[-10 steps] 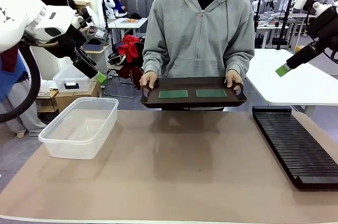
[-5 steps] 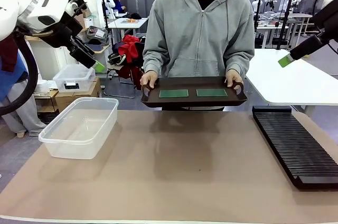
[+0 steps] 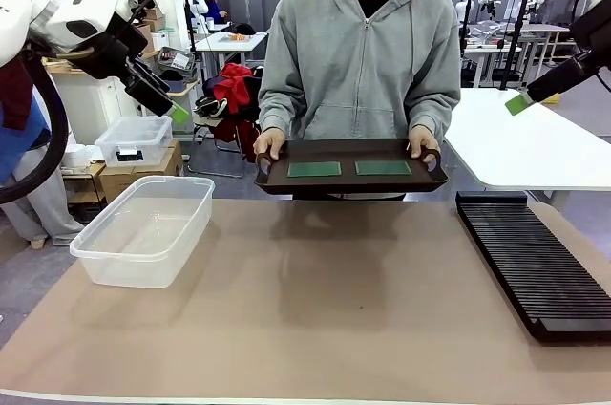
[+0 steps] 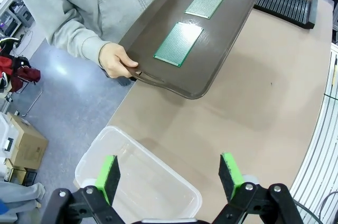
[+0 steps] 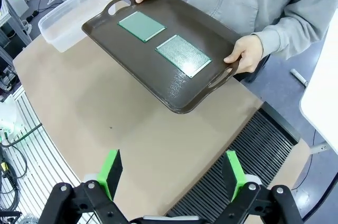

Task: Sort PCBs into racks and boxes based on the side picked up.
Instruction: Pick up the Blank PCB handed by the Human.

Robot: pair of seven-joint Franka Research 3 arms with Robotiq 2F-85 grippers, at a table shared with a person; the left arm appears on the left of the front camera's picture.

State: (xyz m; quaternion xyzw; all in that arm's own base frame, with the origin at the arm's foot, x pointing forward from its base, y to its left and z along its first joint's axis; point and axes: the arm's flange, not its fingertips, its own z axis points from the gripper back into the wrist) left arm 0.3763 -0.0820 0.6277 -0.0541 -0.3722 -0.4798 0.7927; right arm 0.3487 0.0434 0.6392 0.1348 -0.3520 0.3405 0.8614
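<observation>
PCBs (image 3: 314, 169): two green boards lying flat, side by side on the tray with a narrow gap between them, not touching. Upper centre of the front view.
PCB finish: in the right wrist view one reads smooth green and the other shows a fine dotted grid under glare. In the left wrist view both look dotted. Can't tell which face is up.
Tray (image 3: 348, 183): dark brown with a handle at each end. Held in the air roughly level at the table's far edge, clear of the surface.
Person (image 3: 358, 52): grey hoodie, standing at the far side, upper centre. Grips the tray by both end handles with frame-left hand (image 3: 268, 145) and frame-right hand (image 3: 421, 142).
Rack (image 3: 530, 262): long, black and slotted, on the table at frame right, running from the far edge towards the near edge. Well apart from the tray.
Tub (image 3: 129, 269): clear and lidless, on the table at frame left.
Left gripper (image 4: 169, 161): upper left of the front view, raised well above the tub. Jaws spread wide, nothing between the green pads (image 4: 111, 174). Its wrist view has the tub's corner below and the tray beyond.
Right gripper (image 5: 172, 167): upper right of the front view, high over the rack side. Jaws spread wide, holding nothing. Its wrist view has the rack at lower right and the tray above centre.
Table (image 3: 334, 319): brown surface carrying the rack and tub.
</observation>
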